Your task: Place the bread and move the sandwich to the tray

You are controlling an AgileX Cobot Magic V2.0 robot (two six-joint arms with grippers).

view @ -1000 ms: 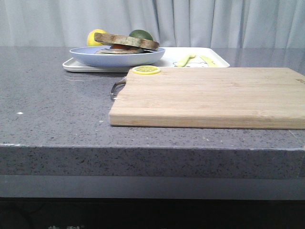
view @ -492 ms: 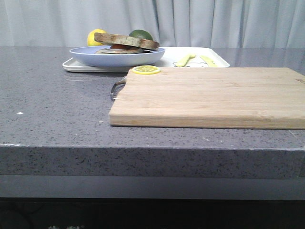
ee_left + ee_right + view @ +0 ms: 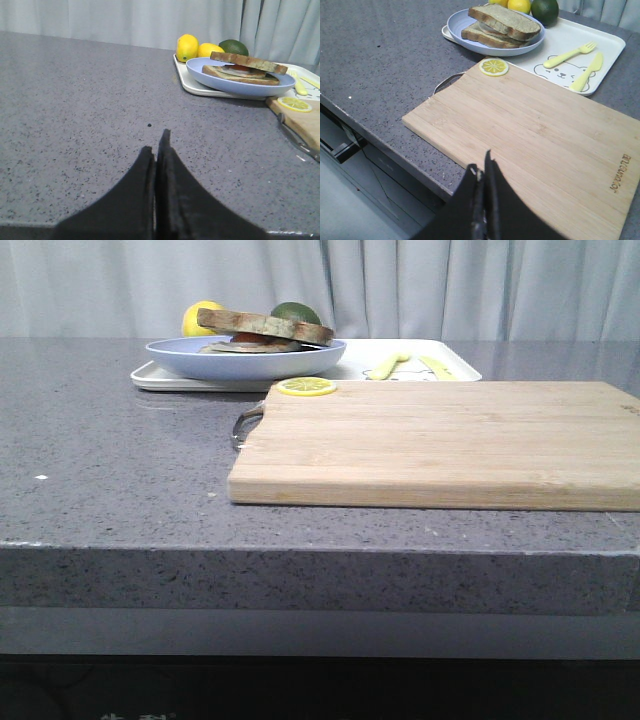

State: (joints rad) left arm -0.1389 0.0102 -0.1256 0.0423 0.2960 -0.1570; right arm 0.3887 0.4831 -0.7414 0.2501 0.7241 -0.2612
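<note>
**Already on the tray: sandwich topped, both grippers pressed together**

Clearly, the bread (image 3: 504, 21) lies as the top slice of the sandwich (image 3: 262, 333), tilted a little over the filling, with a second brown-crusted slice underneath. A sliver of red and white filling shows between the slices in the left wrist view. The sandwich sits in the pale blue plate (image 3: 200, 358), and the plate rests on the left end of the white tray (image 3: 607, 47) — its rim overhangs the tray's near edge slightly.

On the tray's right part lie a yellow fork (image 3: 569, 54) and a yellow knife (image 3: 588, 72), beside a printed bear face. Behind the plate stand two lemons (image 3: 187, 47) and a dark green lime (image 3: 233, 47), touching or nearly touching one another.

Just in front of the tray lies the wooden cutting board (image 3: 450, 445) on the grey speckled counter (image 3: 110, 470). A lemon slice (image 3: 493, 66) rests on the board's corner nearest the plate, and a metal handle (image 3: 245, 426) sticks out from the board's left edge.

The left gripper (image 3: 156, 150) hovers over bare counter, well apart from the tray, its fingers pressed together with nothing between them. The right gripper (image 3: 483, 172) hangs above the near part of the cutting board — fingers likewise closed and holding nothing. Neither arm appears in the front view.
</note>
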